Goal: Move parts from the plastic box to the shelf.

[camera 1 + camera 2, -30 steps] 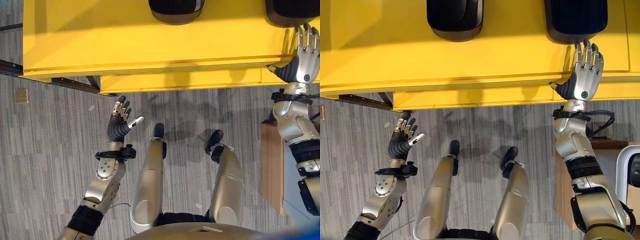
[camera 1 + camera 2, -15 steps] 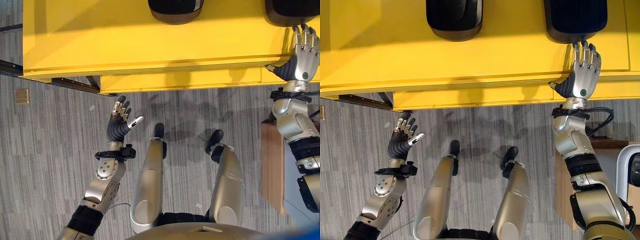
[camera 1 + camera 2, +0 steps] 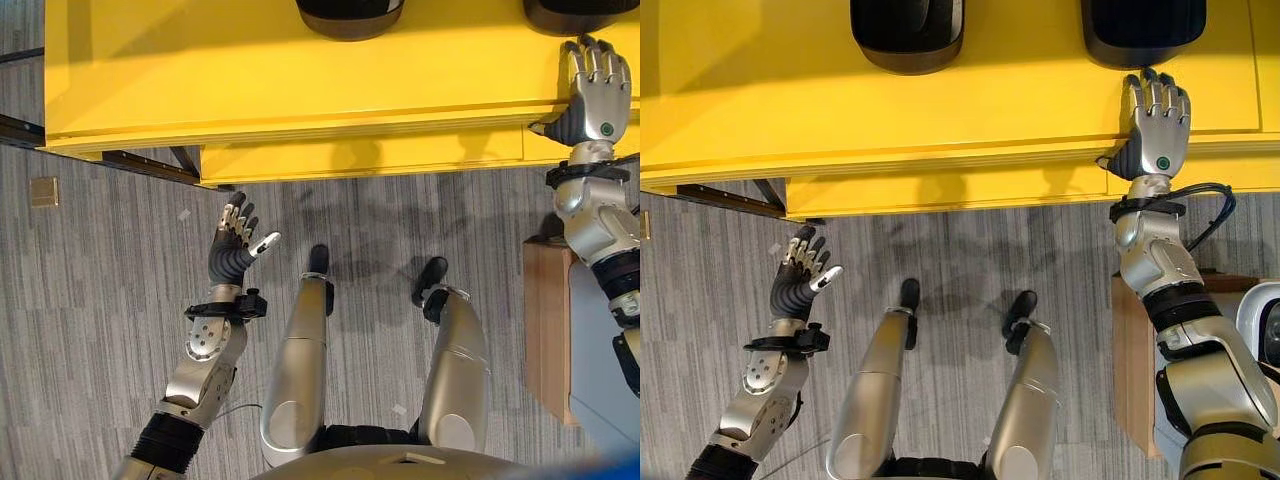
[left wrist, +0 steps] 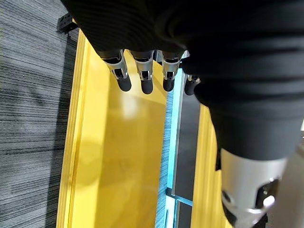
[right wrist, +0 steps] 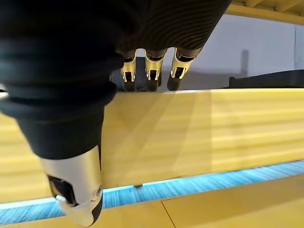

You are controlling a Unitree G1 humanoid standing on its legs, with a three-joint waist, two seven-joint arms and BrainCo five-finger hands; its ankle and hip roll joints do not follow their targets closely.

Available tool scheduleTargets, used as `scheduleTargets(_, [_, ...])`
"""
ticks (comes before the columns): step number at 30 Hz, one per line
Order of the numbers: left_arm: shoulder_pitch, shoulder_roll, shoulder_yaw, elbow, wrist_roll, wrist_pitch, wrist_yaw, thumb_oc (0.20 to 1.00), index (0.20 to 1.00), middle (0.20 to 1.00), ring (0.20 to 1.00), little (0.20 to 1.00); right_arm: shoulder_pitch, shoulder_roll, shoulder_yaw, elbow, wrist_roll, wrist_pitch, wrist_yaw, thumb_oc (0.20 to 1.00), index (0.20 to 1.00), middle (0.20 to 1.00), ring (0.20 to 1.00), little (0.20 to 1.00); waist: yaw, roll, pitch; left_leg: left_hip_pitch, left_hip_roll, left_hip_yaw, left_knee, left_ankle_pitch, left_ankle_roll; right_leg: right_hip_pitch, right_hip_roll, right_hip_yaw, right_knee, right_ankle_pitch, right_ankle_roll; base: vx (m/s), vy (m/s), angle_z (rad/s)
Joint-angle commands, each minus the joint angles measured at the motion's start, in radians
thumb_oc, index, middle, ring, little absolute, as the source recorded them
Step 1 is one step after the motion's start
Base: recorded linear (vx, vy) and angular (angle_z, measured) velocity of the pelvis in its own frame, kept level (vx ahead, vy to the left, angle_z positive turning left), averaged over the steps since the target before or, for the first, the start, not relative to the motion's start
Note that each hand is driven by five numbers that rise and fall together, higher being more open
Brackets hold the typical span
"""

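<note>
Now right hand [image 3: 1157,118], open and empty, has reached further over the yellow shelf [image 3: 940,90] toward a black part [image 3: 1143,30]; left hand [image 3: 798,277] open, idle.

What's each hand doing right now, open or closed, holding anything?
Left hand: open, fingers spread above the floor, holding nothing.
Right hand: open, fingers straight over the yellow shelf, tips near a black part; holding nothing.

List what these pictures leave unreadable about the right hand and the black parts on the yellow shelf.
- Right hand: its fingertips reach the right black part; contact is unclear in the eye views.
- Both black parts, including the left one, are cut off by the top edge.
- Right wrist view: the yellow shelf edge hides what is below the fingertips.
</note>
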Motion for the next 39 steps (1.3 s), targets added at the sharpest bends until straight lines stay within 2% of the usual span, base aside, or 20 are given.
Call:
scheduleTargets(1, [0.036,0.052,0.01,-0.071,-0.002,-0.057,-0.017,1.0,1.0,1.0,1.0,1.0,-0.283,-0.071,0.016,0.062,0.011,0.0,-0.03,1.0,1.0,1.0,1.0,1.0,0.055,0.017,-0.025,-0.005,0.0,0.012,-0.024,-0.004,0.019,0.126,0.006,0.027,0.132,-0.155,0.033,0.0,0.0,0.0])
scheduleTargets(6, [0.034,0.048,0.004,-0.068,-0.006,-0.054,-0.013,1.0,1.0,1.0,1.0,1.0,-0.309,-0.055,0.05,0.071,0.031,-0.01,-0.021,1.0,1.0,1.0,1.0,1.0,0.055,0.015,-0.025,-0.003,0.0,0.016,-0.028,-0.003,0.021,0.124,0.006,0.028,0.133,-0.153,0.032,0.0,0.008,-0.05])
scheduleTargets(8, [0.024,0.039,0.003,-0.06,-0.002,-0.053,-0.009,1.0,1.0,1.0,1.0,1.0,-0.232,-0.019,0.005,0.036,0.036,-0.015,-0.021,1.0,1.0,1.0,1.0,1.0,0.047,0.014,-0.025,-0.002,-0.001,0.014,-0.029,-0.003,0.022,0.124,0.007,0.029,0.132,-0.154,0.031,-0.02,0.0,0.02])
scheduleTargets(9, [0.022,0.023,0.006,-0.052,0.004,-0.048,0.003,1.0,1.0,1.0,1.0,1.0,-0.096,0.047,-0.064,-0.046,0.056,-0.035,-0.027,1.0,1.0,1.0,1.0,1.0,0.035,0.015,-0.025,0.0,0.001,0.015,-0.03,-0.002,0.023,0.124,0.008,0.029,0.131,-0.155,0.03,-0.02,-0.002,0.07])
scheduleTargets(10, [0.022,0.026,0.005,-0.052,0.005,-0.048,0.003,1.0,1.0,1.0,1.0,1.0,-0.087,0.048,-0.072,-0.054,0.054,-0.034,-0.026,1.0,1.0,1.0,1.0,1.0,0.037,0.013,-0.025,0.001,0.0,0.015,-0.03,-0.002,0.023,0.125,0.008,0.029,0.132,-0.155,0.03,-0.02,-0.001,0.06])
scheduleTargets(12, [0.028,0.007,0.015,-0.042,0.017,-0.033,0.018,1.0,1.0,1.0,1.0,1.0,0.146,0.149,-0.139,-0.208,0.053,-0.075,0.001,1.0,1.0,1.0,1.0,1.0,0.013,0.011,-0.025,0.009,0.006,0.018,-0.035,0.0,0.022,0.134,0.013,0.032,0.128,-0.16,0.027,-0.01,-0.003,-0.02])
scheduleTargets(14, [0.032,0.006,0.015,-0.043,0.02,-0.03,0.02,1.0,1.0,1.0,1.0,1.0,0.197,0.172,-0.153,-0.24,0.058,-0.084,0.007,1.0,1.0,1.0,1.0,1.0,0.011,0.009,-0.025,0.014,0.007,0.018,-0.037,0.001,0.022,0.136,0.013,0.032,0.128,-0.161,0.027,-0.03,-0.025,-0.1])
scheduleTargets(15, [0.039,-0.004,0.021,-0.04,0.03,-0.021,0.028,1.0,1.0,1.0,1.0,1.0,0.331,0.24,-0.179,-0.341,0.095,-0.132,0.028,1.0,1.0,1.0,1.0,1.0,-0.008,0.004,-0.025,0.025,0.014,0.021,-0.047,0.007,0.019,0.143,0.017,0.034,0.12,-0.161,0.025,-0.04,-0.039,-0.05])
scheduleTargets(18, [0.059,-0.007,0.019,-0.04,0.04,-0.011,0.03,1.0,1.0,1.0,1.0,1.0,0.5,0.301,-0.225,-0.463,0.185,-0.201,0.047,1.0,1.0,1.0,1.0,1.0,-0.028,-0.005,-0.025,0.049,0.025,0.024,-0.062,0.019,0.013,0.162,0.026,0.034,0.11,-0.163,0.022,-0.04,-0.051,-0.06])
scheduleTargets(22, [0.064,0.007,0.015,-0.031,0.046,-0.006,0.015,1.0,1.0,1.0,1.0,1.0,0.584,0.293,-0.221,-0.588,0.292,-0.301,0.108,1.0,1.0,1.0,1.0,1.0,-0.048,-0.016,-0.031,0.108,0.043,0.026,-0.11,0.048,-0.001,0.213,0.046,0.028,0.074,-0.163,0.02,-0.03,-0.074,-0.15])
scheduleTargets(23, [0.058,0.013,0.011,-0.022,0.044,-0.008,0.007,1.0,1.0,1.0,1.0,1.0,0.626,0.276,-0.221,-0.658,0.365,-0.351,0.147,1.0,1.0,1.0,1.0,1.0,-0.062,-0.02,-0.044,0.166,0.06,0.03,-0.176,0.081,-0.009,0.255,0.068,0.023,0.028,-0.155,0.02,-0.01,-0.067,-0.18])
scheduleTargets(25, [0.057,0.013,0.013,-0.019,0.048,-0.006,0.001,1.0,1.0,1.0,1.0,1.0,0.636,0.265,-0.222,-0.686,0.366,-0.361,0.157,1.0,1.0,1.0,1.0,1.0,-0.068,-0.023,-0.053,0.19,0.069,0.036,-0.208,0.097,-0.014,0.273,0.079,0.02,0.003,-0.15,0.02,-0.03,-0.046,-0.19])
scheduleTargets(26, [0.055,0.016,0.017,-0.018,0.05,-0.01,-0.002,1.0,1.0,1.0,1.0,1.0,0.648,0.259,-0.228,-0.709,0.381,-0.374,0.165,1.0,1.0,1.0,1.0,1.0,-0.072,-0.02,-0.057,0.206,0.079,0.042,-0.246,0.137,-0.009,0.282,0.09,0.008,-0.027,-0.122,0.013,-0.07,-0.043,-0.24])
scheduleTargets(32, [0.065,0.018,0.034,0.001,0.048,-0.017,-0.035,1.0,1.0,1.0,1.0,1.0,0.72,0.227,-0.251,-0.835,0.479,-0.436,0.242,1.0,1.0,1.0,1.0,1.0,-0.102,-0.018,-0.126,0.386,0.16,0.09,-0.464,0.241,-0.03,0.382,0.164,0.024,-0.2,-0.071,0.018,0.03,-0.081,-0.33])
scheduleTargets(34, [0.09,0.008,0.046,0.009,0.025,-0.013,-0.076,1.0,1.0,1.0,1.0,1.0,0.771,0.239,-0.253,-0.872,0.646,-0.478,0.329,1.0,1.0,1.0,1.0,1.0,-0.118,-0.008,-0.181,0.475,0.214,0.13,-0.578,0.311,-0.045,0.417,0.211,0.047,-0.26,-0.053,0.015,0.06,-0.152,-0.64])
scheduleTargets(36, [0.092,0.006,0.048,0.016,0.021,-0.008,-0.087,1.0,1.0,1.0,1.0,1.0,0.784,0.238,-0.252,-0.872,0.69,-0.479,0.354,1.0,1.0,1.0,1.0,1.0,-0.12,-0.002,-0.195,0.497,0.224,0.142,-0.607,0.331,-0.05,0.425,0.225,0.054,-0.273,-0.053,0.013,0.04,-0.135,-0.62])
scheduleTargets(37, [0.104,-0.009,0.045,0.019,0.013,0.004,-0.112,1.0,1.0,1.0,1.0,1.0,0.832,0.25,-0.259,-0.871,0.828,-0.485,0.423,1.0,1.0,1.0,1.0,1.0,-0.128,0.012,-0.234,0.549,0.258,0.172,-0.677,0.4,-0.067,0.445,0.263,0.069,-0.291,-0.055,0.001,0.04,-0.166,-0.42])
scheduleTargets(38, [0.103,-0.01,0.044,0.019,0.013,0.005,-0.112,1.0,1.0,1.0,1.0,1.0,0.832,0.249,-0.26,-0.872,0.829,-0.485,0.423,1.0,1.0,1.0,1.0,1.0,-0.126,0.015,-0.237,0.546,0.262,0.173,-0.68,0.404,-0.067,0.442,0.267,0.07,-0.297,-0.049,0.0,0.03,-0.178,-0.47])
scheduleTargets(39, [0.104,-0.015,0.041,0.019,0.012,0.008,-0.118,1.0,1.0,1.0,1.0,1.0,0.845,0.247,-0.261,-0.869,0.858,-0.481,0.439,1.0,1.0,1.0,1.0,1.0,-0.128,0.021,-0.246,0.557,0.273,0.172,-0.702,0.436,-0.075,0.442,0.279,0.074,-0.293,-0.053,-0.004,0.0,-0.101,-0.32])
